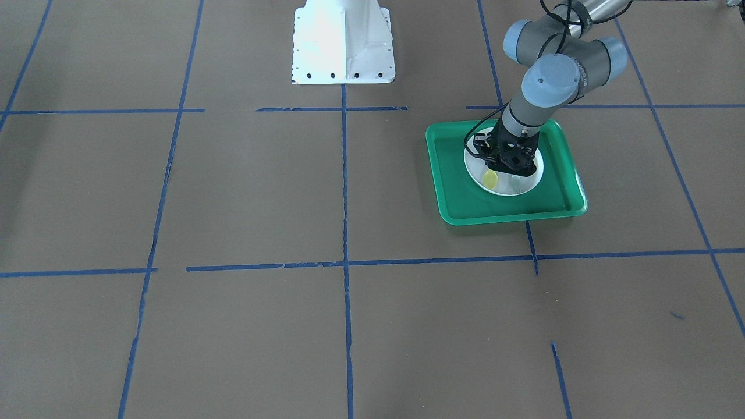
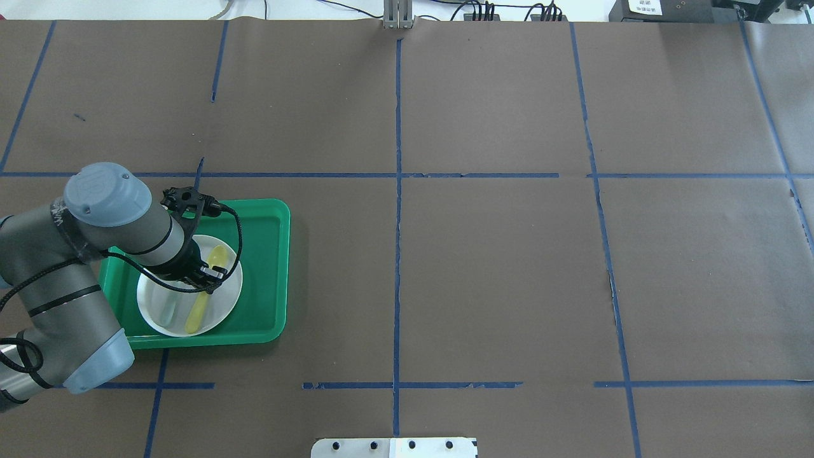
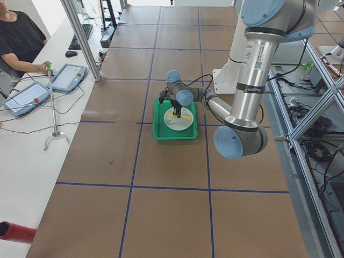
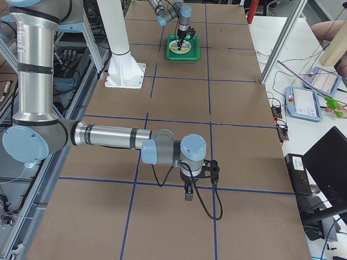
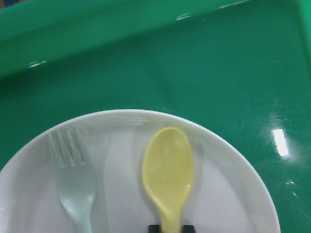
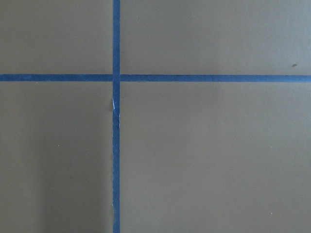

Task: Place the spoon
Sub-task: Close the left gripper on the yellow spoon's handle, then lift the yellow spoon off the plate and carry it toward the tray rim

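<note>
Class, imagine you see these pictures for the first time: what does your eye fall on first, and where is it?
The bright green tray on the robot's left of the brown table stands out, holding a white plate with a pale-yellow spoon and a translucent fork side by side. The left claw is down over the plate, closed around the spoon's handle.

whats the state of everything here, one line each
spoon: lying on the plate
fork: on the plate beside the spoon, apart
plate: sitting in the tray
tray: flat on the table
left gripper: at the spoon's handle, grip unclear
right gripper: above the table, grip unclear
</note>
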Controlling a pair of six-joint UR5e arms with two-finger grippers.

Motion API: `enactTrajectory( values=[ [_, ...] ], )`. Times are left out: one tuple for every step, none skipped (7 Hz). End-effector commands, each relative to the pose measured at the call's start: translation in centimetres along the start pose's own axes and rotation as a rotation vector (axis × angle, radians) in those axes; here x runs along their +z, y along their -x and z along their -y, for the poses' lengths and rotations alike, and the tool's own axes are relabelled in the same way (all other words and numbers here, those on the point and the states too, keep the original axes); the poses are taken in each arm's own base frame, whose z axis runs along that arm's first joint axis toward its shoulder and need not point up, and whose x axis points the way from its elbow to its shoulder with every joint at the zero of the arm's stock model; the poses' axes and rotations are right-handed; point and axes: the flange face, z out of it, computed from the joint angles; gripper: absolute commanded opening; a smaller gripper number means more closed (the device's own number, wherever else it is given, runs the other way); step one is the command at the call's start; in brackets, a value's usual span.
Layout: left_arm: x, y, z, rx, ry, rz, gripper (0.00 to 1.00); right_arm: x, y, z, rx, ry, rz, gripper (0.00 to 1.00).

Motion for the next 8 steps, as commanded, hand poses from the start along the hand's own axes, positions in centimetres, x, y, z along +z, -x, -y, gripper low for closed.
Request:
enactTrajectory(
  values=[
    [-0.1, 0.1, -0.1, -0.001, 0.000, 0.000, 0.00, 0.0, 0.0, 0.0, 0.000, 0.000, 0.000, 1.00],
    [-1.8, -0.2, 0.2, 0.002, -0.026, -0.017, 0.00, 0.0, 0.0, 0.0, 0.000, 0.000, -0.001, 1.00],
    [-5.5, -1.3, -0.1, 0.008, -0.039, -0.071, 0.00, 0.0, 0.0, 0.0, 0.000, 0.000, 0.000, 1.00],
    [-8.7, -1.5, 0.6, -0.036, 0.009, -0.130, 0.00, 0.0, 0.0, 0.0, 0.000, 0.000, 0.000, 1.00],
    [-8.8, -3.0, 2.2, -0.134, 0.038, -0.158, 0.00, 0.0, 0.0, 0.0, 0.000, 0.000, -0.001, 1.00],
    [-6.9, -4.6, 5.1, -0.260, 0.066, -0.148, 0.00, 0.0, 0.0, 0.0, 0.000, 0.000, -0.001, 1.00],
    [-4.8, -6.3, 6.9, -0.337, 0.088, -0.141, 0.00, 0.0, 0.0, 0.0, 0.000, 0.000, -0.001, 1.00],
    [-3.4, -6.6, 6.9, -0.328, 0.087, -0.158, 0.00, 0.0, 0.0, 0.0, 0.000, 0.000, -0.001, 1.00]
  ],
)
